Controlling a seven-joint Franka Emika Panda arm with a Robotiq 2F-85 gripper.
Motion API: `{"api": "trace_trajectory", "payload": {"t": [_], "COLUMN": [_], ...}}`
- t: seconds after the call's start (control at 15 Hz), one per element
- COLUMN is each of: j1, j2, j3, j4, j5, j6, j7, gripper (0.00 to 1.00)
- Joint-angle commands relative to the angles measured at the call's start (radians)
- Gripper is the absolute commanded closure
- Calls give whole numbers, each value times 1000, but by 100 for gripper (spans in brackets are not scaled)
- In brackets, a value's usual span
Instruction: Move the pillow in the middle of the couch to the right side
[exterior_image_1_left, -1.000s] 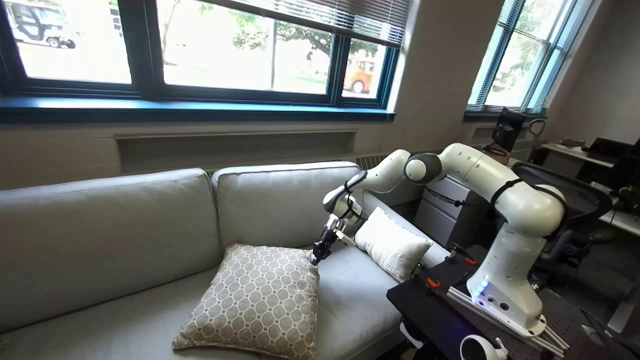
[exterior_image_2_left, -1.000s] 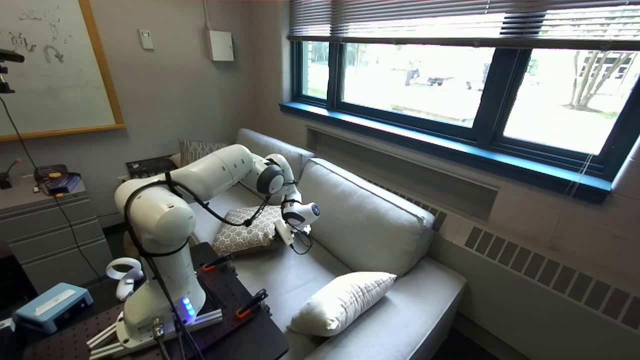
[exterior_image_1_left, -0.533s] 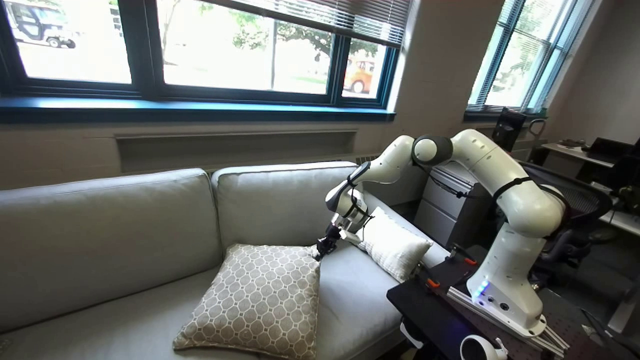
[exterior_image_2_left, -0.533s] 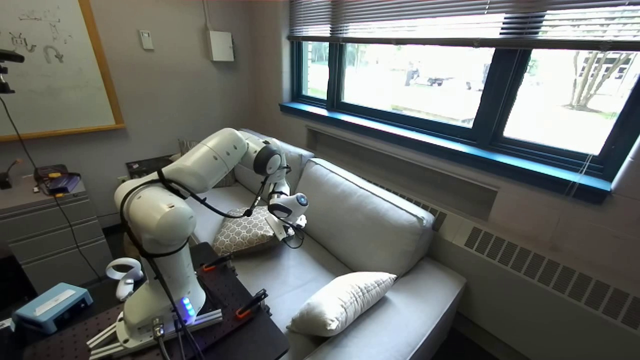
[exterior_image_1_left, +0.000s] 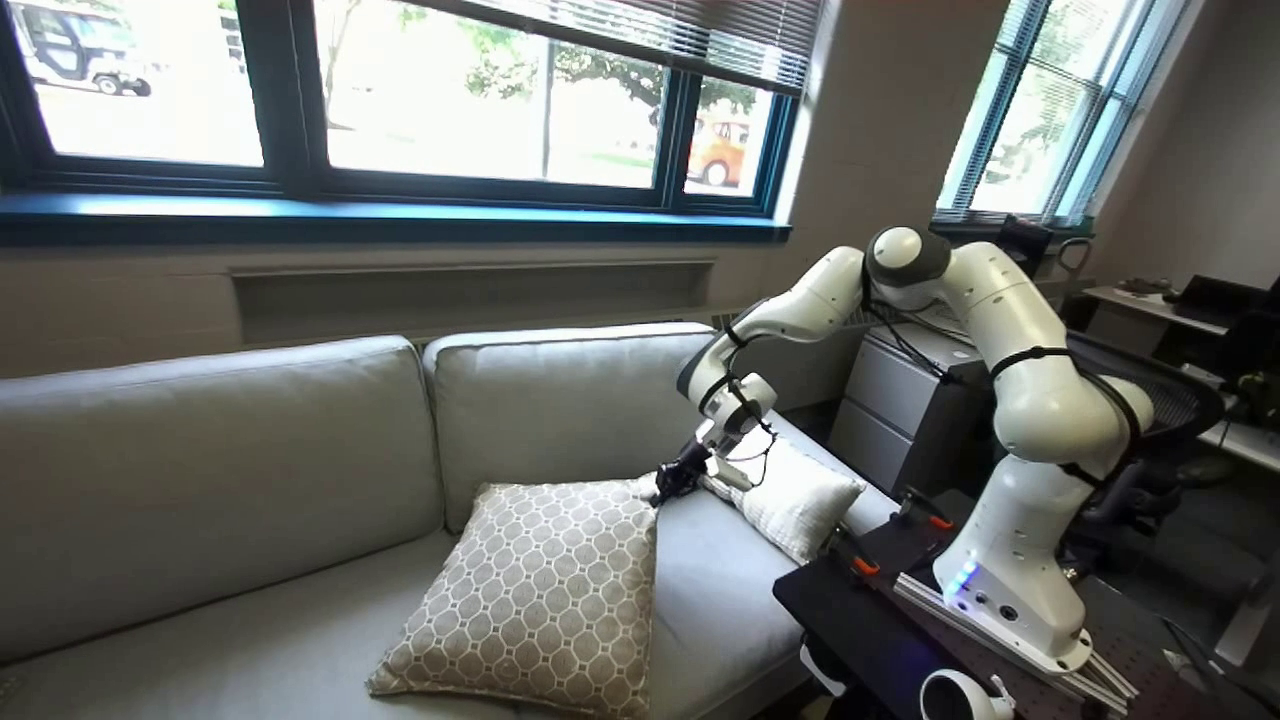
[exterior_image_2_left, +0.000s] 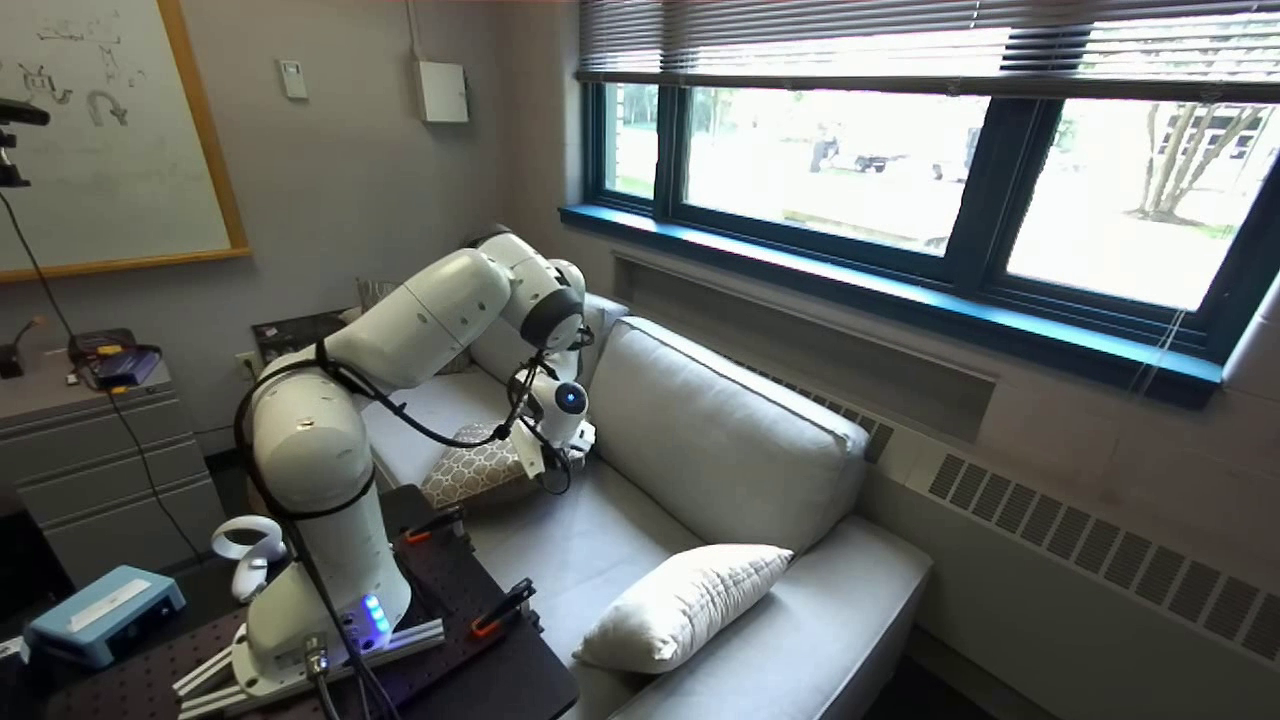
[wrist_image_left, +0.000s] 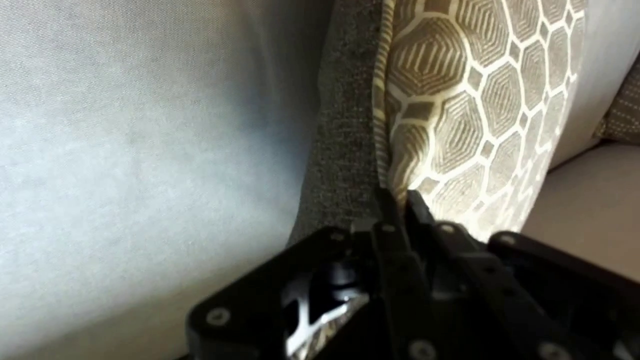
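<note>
1. Gripper (wrist_image_left: 401, 204) pinching patt. pillow (exterior_image_1_left: 540, 595) at a corner.
2. Patt. pillow on couch (exterior_image_1_left: 250, 640) seat, apart fr. white pillow (exterior_image_2_left: 690, 605).
3. In an exterior view: scribbled whiteboard (exterior_image_2_left: 110, 180), blue box (exterior_image_2_left: 105, 588) w/ white label (exterior_image_2_left: 110, 604); both too sm. to read.

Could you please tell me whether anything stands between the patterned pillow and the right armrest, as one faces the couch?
Yes: the white pillow rests against that armrest, so the patterned pillow, its corner held in the fingers, would likely reach it first.
</note>
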Motion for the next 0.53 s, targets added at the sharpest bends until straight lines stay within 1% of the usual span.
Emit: {"api": "trace_trajectory", "payload": {"t": [0.0,0.07,0.2,0.27,0.33,0.4,0.47], "j1": [-233,-288,-359,-402,-451,-506,-562], "j2": [-97,-127,-234,-281,-317,-346,-376], "j3": [140,148,111,100,105,124,140], "j4": [-108,-128,-197,-246,-302,-362,-418], "j5": [267,350,516,570,577,539,503], "j6": [42,23,-59,-98,-114,-113,-117], "j7": [-273,-353,-480,-530,-562,-581,-587], "gripper": [98,98,98,98,98,98,95]}}
